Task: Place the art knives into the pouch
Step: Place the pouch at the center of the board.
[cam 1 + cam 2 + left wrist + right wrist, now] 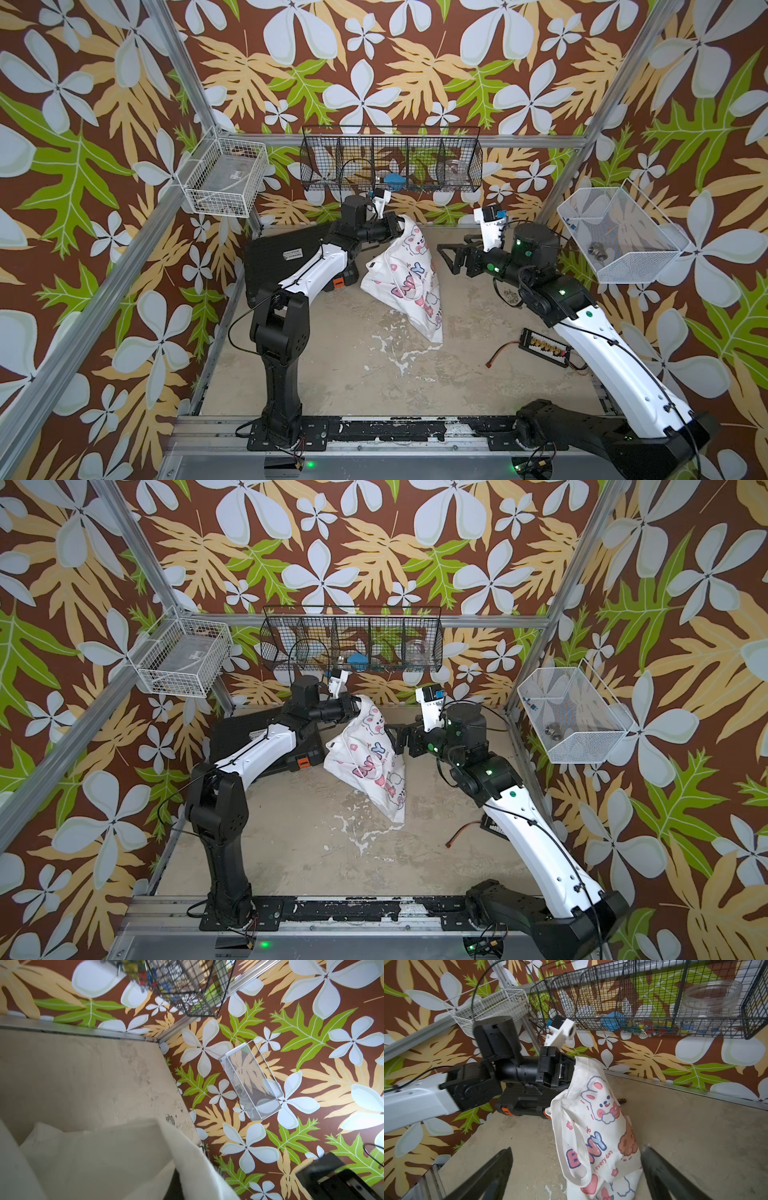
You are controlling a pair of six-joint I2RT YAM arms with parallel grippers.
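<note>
white bunny-print pouch [608, 1132], slumped, corner seemingly lifted

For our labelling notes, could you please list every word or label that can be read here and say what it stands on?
"B" and "NY": big letters on the pouch, the middle hidden by its strap.
"every day": small print below them on the pouch.
Sticker on the black case: too small to read.
Label in the white wire basket: too small to read.

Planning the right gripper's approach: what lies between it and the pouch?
Nothing: in a top view only a narrow strip of bare tabletop shows between the open right gripper and the pouch.
</note>
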